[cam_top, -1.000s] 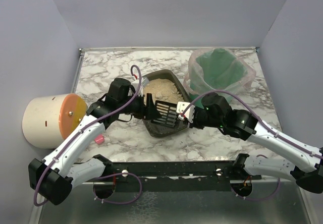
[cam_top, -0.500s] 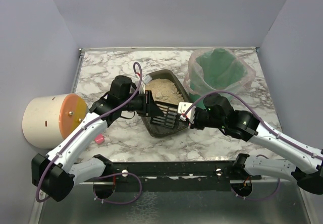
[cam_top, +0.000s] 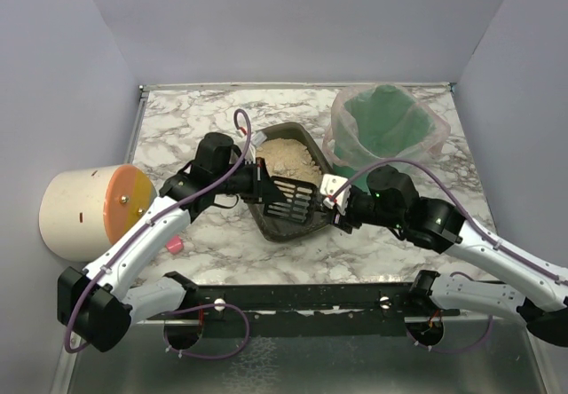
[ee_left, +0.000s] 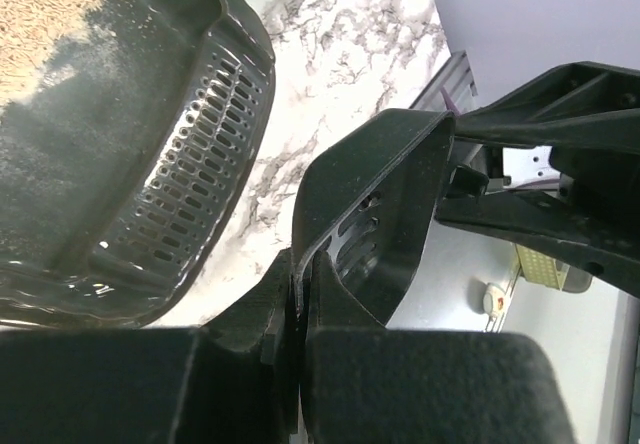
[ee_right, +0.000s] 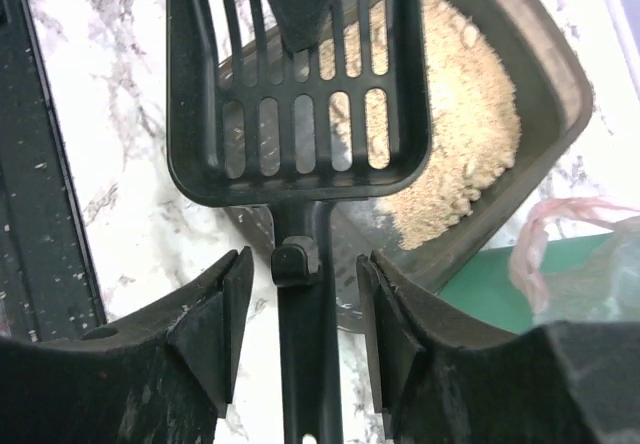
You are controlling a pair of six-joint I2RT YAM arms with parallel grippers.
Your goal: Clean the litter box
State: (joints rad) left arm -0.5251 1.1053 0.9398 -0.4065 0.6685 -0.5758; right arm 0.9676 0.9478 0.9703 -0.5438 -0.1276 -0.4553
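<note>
While the left pincer is pressed together on the thin edge of the black slotted scoop at the end opposite its handle, the right pincer stands spread on either side of that handle. A sliver of gap shows on both sides, so it grips nothing. The litter box sits mid-worktop, directly under the scoop, with its long axis running near to far. Its beige litter is heaped in the far half and the near half is bare. From the right pincer the box lies just to the left, and the handle's long axis points straight back into that pincer. Both arms are at the box, 1 on each side. The next move probably turns on the right pincer closing along that handle line before the left lets go. The green bucket stands far right of the box.
</note>
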